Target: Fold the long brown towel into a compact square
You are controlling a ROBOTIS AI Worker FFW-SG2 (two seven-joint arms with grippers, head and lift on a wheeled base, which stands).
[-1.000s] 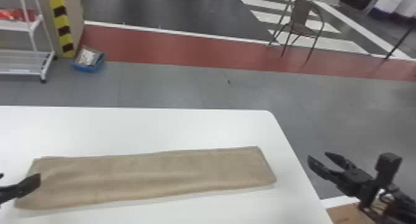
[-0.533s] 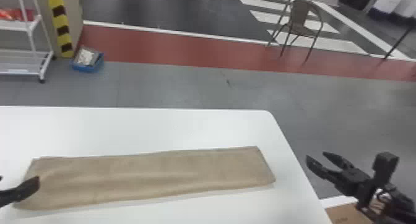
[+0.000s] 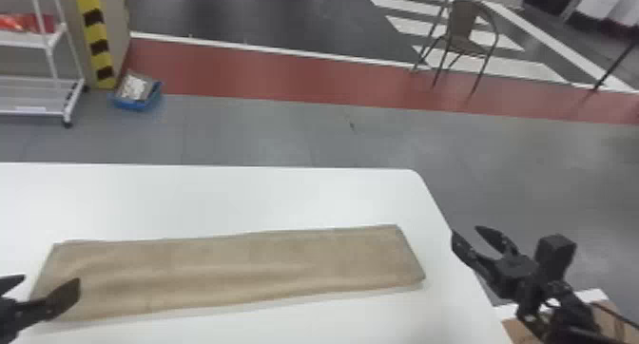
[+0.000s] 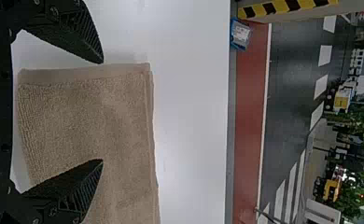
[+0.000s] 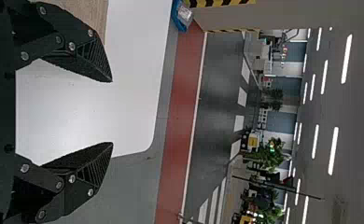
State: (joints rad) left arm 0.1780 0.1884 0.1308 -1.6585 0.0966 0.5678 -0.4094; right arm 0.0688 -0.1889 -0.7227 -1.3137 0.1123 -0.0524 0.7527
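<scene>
Brown towel (image 3: 247, 267) laid as a long, flat strip from left to right on the white counter (image 3: 228, 195), its right end near the right edge and set slightly farther from the robot than its left; shallow creases run lengthwise. The left gripper (image 3: 51, 279) is at the towel's left end, parted and grasping nothing; in the left wrist view, one finger (image 4: 73, 186) of this gripper overlaps the cloth, while the other appears over bare counter past a hemmed edge. Contact cannot be told. The right gripper (image 3: 466, 231), likewise released, is by the counter's right edge, apart from the towel. Beyond, on the floor (image 3: 261, 134), are a chair (image 3: 463, 27) and a blue tray (image 3: 135, 103).
</scene>
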